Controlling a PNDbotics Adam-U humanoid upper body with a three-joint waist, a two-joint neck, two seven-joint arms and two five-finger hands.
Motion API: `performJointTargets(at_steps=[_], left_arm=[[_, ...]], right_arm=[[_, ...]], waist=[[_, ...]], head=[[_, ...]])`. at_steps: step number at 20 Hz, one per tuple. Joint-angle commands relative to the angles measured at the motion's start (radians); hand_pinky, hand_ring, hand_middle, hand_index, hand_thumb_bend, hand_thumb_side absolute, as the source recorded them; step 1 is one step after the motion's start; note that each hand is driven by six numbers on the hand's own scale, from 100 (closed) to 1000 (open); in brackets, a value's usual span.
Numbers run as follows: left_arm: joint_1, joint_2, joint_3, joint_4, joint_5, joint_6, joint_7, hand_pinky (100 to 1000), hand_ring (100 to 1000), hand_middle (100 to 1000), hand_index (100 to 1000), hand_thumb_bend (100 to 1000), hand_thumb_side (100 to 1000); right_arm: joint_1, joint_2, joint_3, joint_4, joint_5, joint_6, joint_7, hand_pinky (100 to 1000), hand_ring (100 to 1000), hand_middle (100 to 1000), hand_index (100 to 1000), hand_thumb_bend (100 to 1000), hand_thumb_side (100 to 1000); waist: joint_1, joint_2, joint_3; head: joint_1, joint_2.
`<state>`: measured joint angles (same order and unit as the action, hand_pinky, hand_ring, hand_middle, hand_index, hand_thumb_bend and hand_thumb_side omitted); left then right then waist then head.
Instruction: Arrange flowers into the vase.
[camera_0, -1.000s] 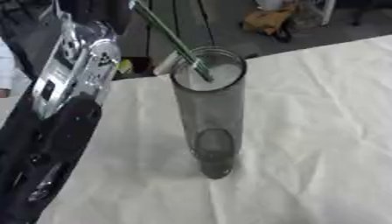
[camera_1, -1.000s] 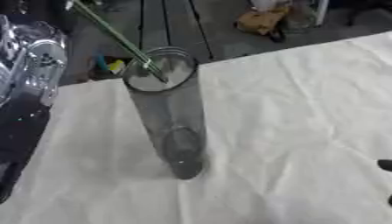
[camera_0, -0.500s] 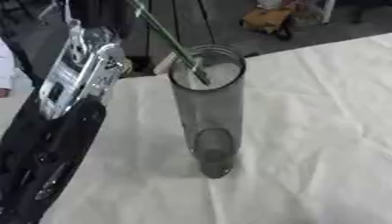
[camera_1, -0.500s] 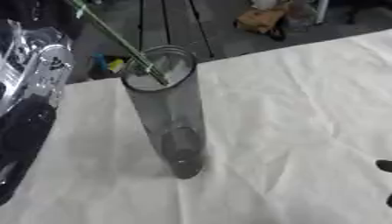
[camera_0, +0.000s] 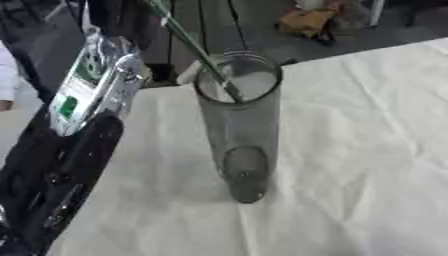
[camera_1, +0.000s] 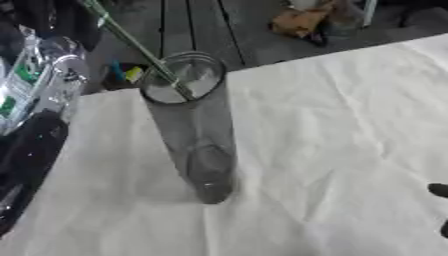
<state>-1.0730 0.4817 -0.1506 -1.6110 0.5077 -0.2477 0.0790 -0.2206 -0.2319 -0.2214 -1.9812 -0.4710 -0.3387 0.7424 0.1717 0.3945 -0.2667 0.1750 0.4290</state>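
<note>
Tall clear vase (camera_0: 241, 130) upright near the left side of a white-clothed table (camera_0: 367, 150), with a thin green stem (camera_0: 188, 37) slanting down from the upper left, its lower end just inside the rim and by the near wall, about midway across. Bloom out of frame. Left arm (camera_0: 61, 165), black with a silver section, rising along the left edge beside the vase; left hand above the frame, so impossible to say how it grips the stem. Right hand (camera_1: 438, 190) just two dark tips at the right edge, well apart from the vase, open or shut impossible to tell. Judged mid-insertion: best to bring the stem more upright, feed it straight down the bore, avoid levering on the rim and tipping the narrow vase, and release only once bottomed.
</note>
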Motion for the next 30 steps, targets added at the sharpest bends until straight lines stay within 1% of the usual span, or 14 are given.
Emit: performJointTargets(at_steps=[1,4,5,8,16,23,25,27,28,29,30], left_arm=[[-0.022,0.016,-0.002,-0.005,-0.026,-0.005,-0.005,100,100,100,153,100,764],[-0.019,0.017,-0.005,0.007,-0.062,-0.012,-0.011,100,100,100,190,100,780],[-0.017,0.017,-0.008,0.011,-0.076,-0.013,-0.017,100,100,100,227,100,791],[-0.014,0.02,-0.011,0.019,-0.123,-0.013,-0.033,100,100,100,258,100,803],[-0.005,0.028,-0.016,0.027,-0.26,-0.007,-0.03,100,100,100,232,100,789],[0.0,0.035,-0.02,0.023,-0.343,-0.029,-0.015,100,100,100,239,100,775],[0.004,0.039,-0.025,0.024,-0.367,-0.034,-0.019,100,100,100,265,100,779],[0.007,0.045,-0.03,0.027,-0.394,-0.031,-0.038,100,100,128,298,100,791],[0.008,0.048,-0.033,0.028,-0.407,-0.024,-0.051,100,100,158,325,100,796],[0.01,0.05,-0.034,0.028,-0.42,-0.016,-0.065,100,100,158,325,100,796],[0.012,0.053,-0.036,0.029,-0.433,-0.005,-0.081,100,126,186,351,100,802]], right_arm=[[-0.008,-0.004,-0.005,-0.019,0.003,0.003,-0.001,890,566,458,685,100,1000],[-0.008,-0.004,-0.008,-0.019,0.003,0.004,-0.004,891,566,458,685,100,1000],[-0.008,-0.004,-0.008,-0.019,0.004,0.004,-0.004,891,566,458,685,100,1000],[-0.008,-0.004,-0.009,-0.019,0.006,0.006,-0.006,891,566,458,684,100,1000],[-0.006,-0.003,-0.012,-0.019,0.009,0.005,-0.008,891,566,457,684,100,1000],[-0.006,-0.001,-0.013,-0.019,0.01,0.005,-0.009,892,566,456,683,100,1000],[-0.006,-0.001,-0.013,-0.019,0.01,0.005,-0.009,892,566,456,681,100,1000],[-0.004,-0.001,-0.014,-0.019,0.012,0.006,-0.01,893,566,456,681,100,1000],[-0.004,-0.001,-0.014,-0.019,0.012,0.007,-0.01,893,566,456,680,100,1000],[-0.003,-0.001,-0.014,-0.019,0.013,0.008,-0.01,893,566,456,680,100,1000],[-0.002,-0.001,-0.014,-0.019,0.014,0.009,-0.01,893,567,455,680,100,1000]], waist=[[0.009,-0.004,0.0],[0.011,-0.005,-0.002],[0.011,-0.005,-0.002],[0.013,-0.005,-0.001],[0.012,-0.005,-0.001],[0.011,-0.004,0.0],[0.011,-0.004,0.001],[0.012,-0.005,0.002],[0.012,-0.006,0.003],[0.012,-0.007,0.004],[0.012,-0.009,0.005]], head=[[0.003,-0.01],[0.003,-0.01],[0.002,-0.01],[0.001,-0.006],[0.0,0.0],[-0.001,0.001],[0.0,0.001],[-0.001,0.003],[-0.002,0.005],[-0.003,0.006],[-0.004,0.008]])
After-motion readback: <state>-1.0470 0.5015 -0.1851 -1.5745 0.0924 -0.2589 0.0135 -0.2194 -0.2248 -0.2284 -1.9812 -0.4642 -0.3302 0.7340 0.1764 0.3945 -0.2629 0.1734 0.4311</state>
